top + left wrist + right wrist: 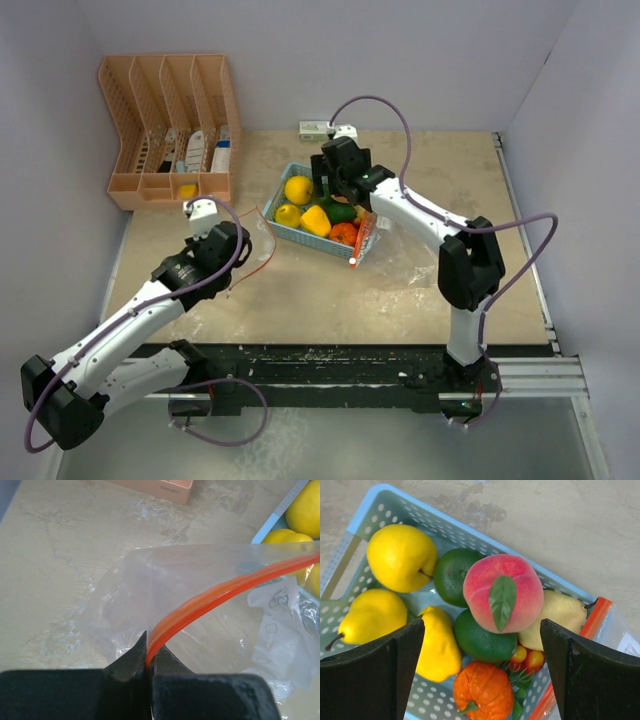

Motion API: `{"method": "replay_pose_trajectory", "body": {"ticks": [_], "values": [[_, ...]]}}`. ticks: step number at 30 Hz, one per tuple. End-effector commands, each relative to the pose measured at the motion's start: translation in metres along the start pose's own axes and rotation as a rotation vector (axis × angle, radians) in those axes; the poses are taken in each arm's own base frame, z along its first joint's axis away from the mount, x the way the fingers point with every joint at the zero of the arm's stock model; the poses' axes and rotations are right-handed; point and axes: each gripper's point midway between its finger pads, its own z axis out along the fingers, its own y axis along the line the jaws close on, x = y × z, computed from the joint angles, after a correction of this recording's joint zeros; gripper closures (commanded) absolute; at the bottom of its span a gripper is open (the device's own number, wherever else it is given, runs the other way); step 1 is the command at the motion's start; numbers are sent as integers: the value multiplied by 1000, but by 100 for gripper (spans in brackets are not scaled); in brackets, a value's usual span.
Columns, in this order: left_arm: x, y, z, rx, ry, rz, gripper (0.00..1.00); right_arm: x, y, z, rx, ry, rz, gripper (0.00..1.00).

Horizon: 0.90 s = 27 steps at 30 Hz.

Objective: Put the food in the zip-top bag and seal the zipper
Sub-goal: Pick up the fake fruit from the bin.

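The food lies in a light-blue basket (292, 229): yellow fruits (400, 555), a yellow pepper (436, 645), green limes (482, 640), a pink peach (502, 592), a pale pear (560, 615), an orange pumpkin (482, 690) and cherry tomatoes (527, 657). A clear zip-top bag (200, 605) with an orange zipper (220, 592) lies at the basket's right end, and another is held up left of the basket. My left gripper (148, 652) is shut on the zipper strip of the held-up bag. My right gripper (480, 635) is open above the basket, over the limes and peach.
An orange slotted file rack (170, 130) holding small items stands at the back left. A white block (325, 128) lies at the back wall. White walls close in the table on three sides.
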Motion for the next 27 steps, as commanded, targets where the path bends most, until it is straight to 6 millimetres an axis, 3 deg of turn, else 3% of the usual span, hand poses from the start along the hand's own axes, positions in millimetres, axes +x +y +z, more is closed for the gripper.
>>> {"method": "replay_pose_trajectory", "body": {"ticks": [1,6,14,19,22,27], "values": [[-11,-17,0,76,-41,-79,100,-21,-17,9,107,-50,-16,0],[-8,-16,-1,98,-44,-75,100,-22,-19,25,135,-55,-23,1],[-5,-16,-1,105,-39,-62,100,-1,-29,54,127,1,-11,0],[-6,-14,-3,111,-43,-61,100,7,-29,61,108,16,-10,6],[-5,-13,-4,113,-43,-63,100,9,-25,62,82,12,-9,18],[-3,-10,-4,107,-40,-62,100,17,-18,54,31,43,6,51]]}}
